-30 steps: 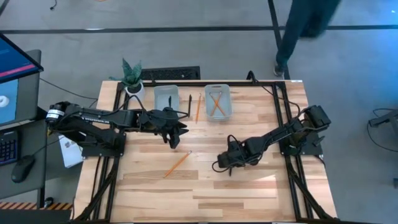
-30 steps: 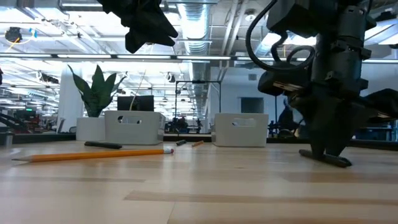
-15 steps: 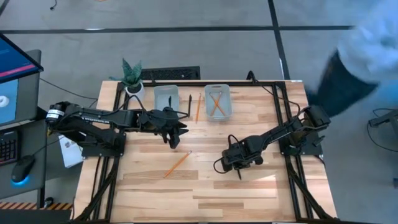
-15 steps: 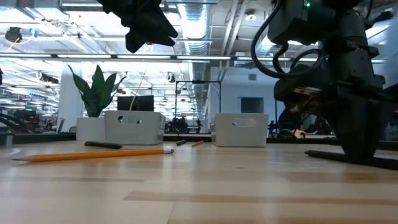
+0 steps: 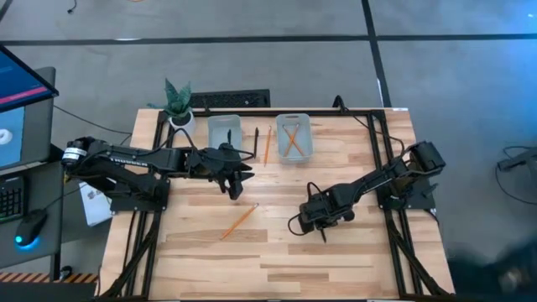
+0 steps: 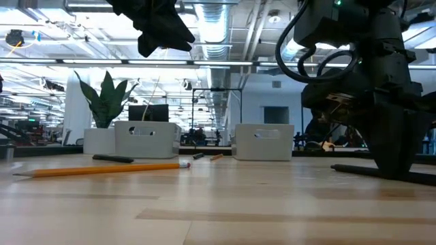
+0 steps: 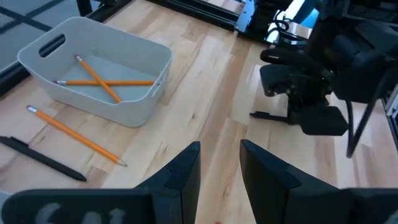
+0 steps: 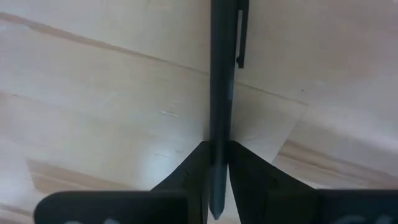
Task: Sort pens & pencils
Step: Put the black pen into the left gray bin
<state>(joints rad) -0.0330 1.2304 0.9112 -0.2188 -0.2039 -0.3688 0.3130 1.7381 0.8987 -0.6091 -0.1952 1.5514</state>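
Two bins on wooden table

Around our light wooden slatted table

We see grey concrete floor crossed by dark lines, a blue-lit monitor screen far left, and beyond the table a bright hall with long ceiling strip lights.

A potted plant (spiky green leaves, white pot) stands at the table's far left corner. Left of the table, a monitor glows beside a mouse.
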